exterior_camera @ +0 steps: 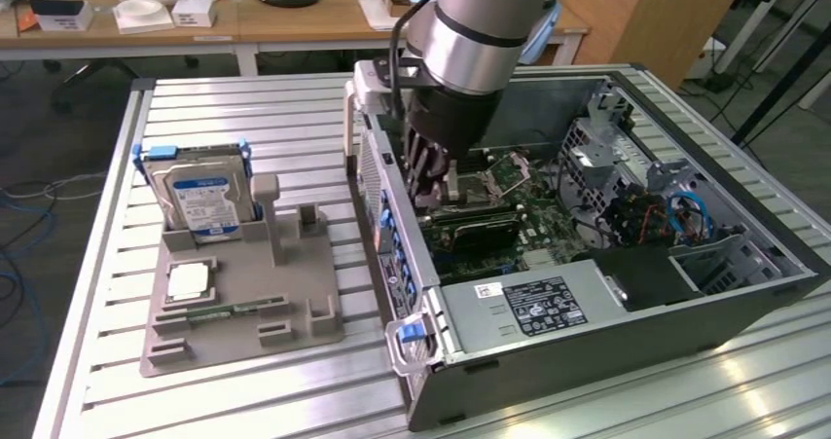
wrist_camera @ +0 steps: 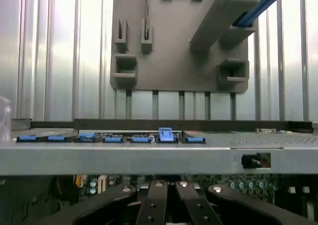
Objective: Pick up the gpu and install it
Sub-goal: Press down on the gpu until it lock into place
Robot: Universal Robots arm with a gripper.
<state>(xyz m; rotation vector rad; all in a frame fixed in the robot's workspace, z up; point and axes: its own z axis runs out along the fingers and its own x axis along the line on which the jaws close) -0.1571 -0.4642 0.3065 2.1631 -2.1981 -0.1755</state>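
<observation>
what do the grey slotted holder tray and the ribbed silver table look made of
Grey slotted holder tray: likely plastic, possibly 3D-printed; matte, uniform grey, blocky moulded slots. Ribbed silver table: looks like aluminium; pale metallic sheen with bright reflections along parallel grooves.

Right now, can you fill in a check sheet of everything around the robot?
Surface: slatted metal table, carrying an open computer case and a grey holder.
Job's things: gpu cannot be told apart for sure; the motherboard lies bare inside the case.
Clutter: hard drive standing upright in the holder; memory stick and a small square chip lying on it.
Grippers: gripper shut, reaching down into the case over the motherboard.
Cables: blue cables inside the case; loose cables on the floor.
Surroundings: wooden desks with white boxes.
</observation>
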